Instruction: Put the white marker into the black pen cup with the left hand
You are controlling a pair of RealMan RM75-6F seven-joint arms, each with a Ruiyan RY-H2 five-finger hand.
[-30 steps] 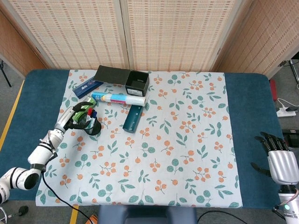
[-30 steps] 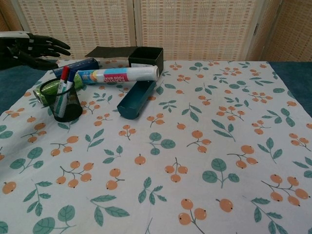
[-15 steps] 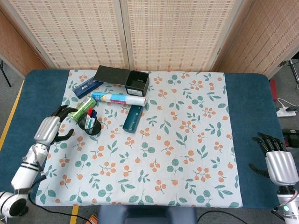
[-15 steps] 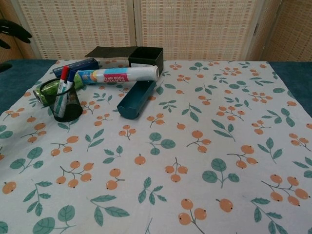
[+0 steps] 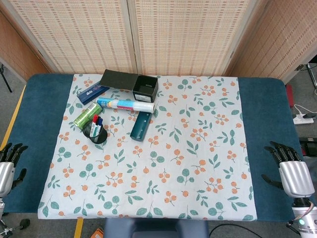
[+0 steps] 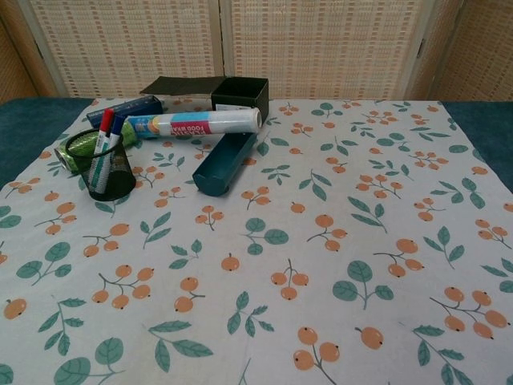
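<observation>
White markers [image 6: 103,138] (red & blue caps) stand in black pen cup [image 6: 109,172] nr worktop's [image 5: 37,114] left edge; task looks done. Left hand [image 5: 6,168] over front-left corner, fingers spread, holding nothing. Right hand [image 5: 292,171] same, front-right. Best: keep left hand parked, clear of cup. Front of the cloth [image 5: 188,163] has open room.

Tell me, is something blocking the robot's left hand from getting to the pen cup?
Nothing visible is. The left hand sits over the table's left edge, and only bare cloth lies between it and the pen cup, where markers already stand.
</observation>
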